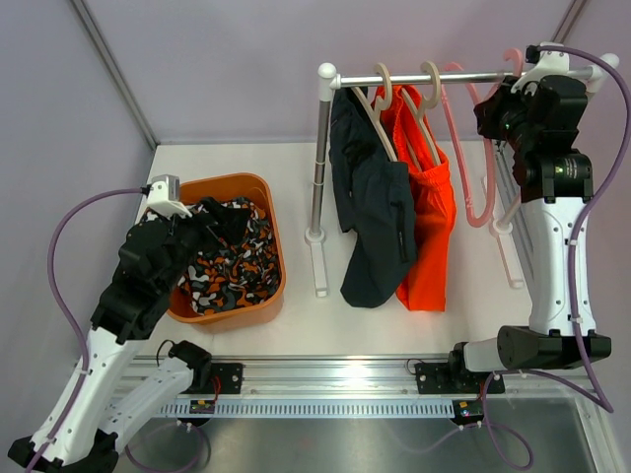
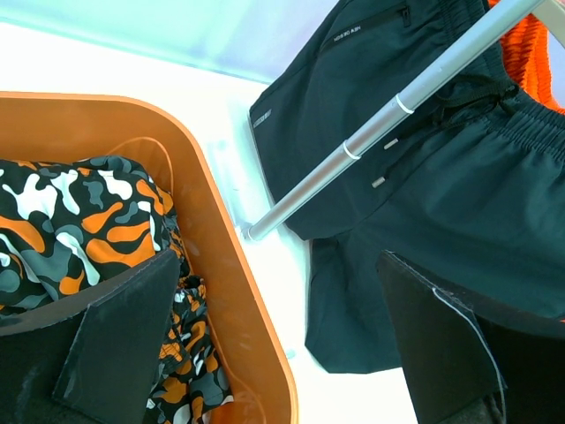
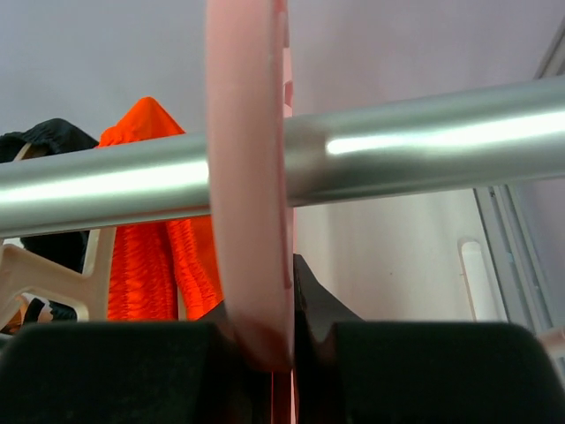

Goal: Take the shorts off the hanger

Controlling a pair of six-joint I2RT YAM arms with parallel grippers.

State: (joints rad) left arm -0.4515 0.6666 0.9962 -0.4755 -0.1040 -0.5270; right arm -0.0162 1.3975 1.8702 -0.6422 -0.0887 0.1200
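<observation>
1. Orange, black and white camouflage fabric shorts (image 1: 232,261) lay bundled inside the orange plastic tub (image 1: 279,258) at the left of the white worktop (image 1: 246,168), off any hanger.
2. Above that tub hung the left end effector (image 1: 212,219), its jaws spread wide and holding nothing; the wrist view showed camouflage cloth just under the left finger.
3. On the silver metal rail (image 1: 434,79) at the far side, the dark navy fabric shorts (image 1: 375,217) and the bright orange fabric shorts (image 1: 434,227) hung side by side and touching, each on a cream hanger (image 1: 380,99), the navy pair to the left.
4. At the right end of the rail the right end effector (image 1: 503,108) was closed on a bare pink plastic hanger (image 1: 480,197), pinching it just below the rail where its hook curved over.
5. By my reading one pair was done and two were left, with the arms between garments.
6. To do this step well, the left arm should rise straight out of the tub so that no fold comes up with a finger.
7. The right arm should let go only with the pink hook seated squarely over the rail, or it may drop or swing into the orange pair.
8. For the next pair, one arm should steady the cream hanger near its hook while the other pinches the waistband and draws it off one hanger arm at a time; soft cloth will likely stretch and catch if pulled straight down.
</observation>
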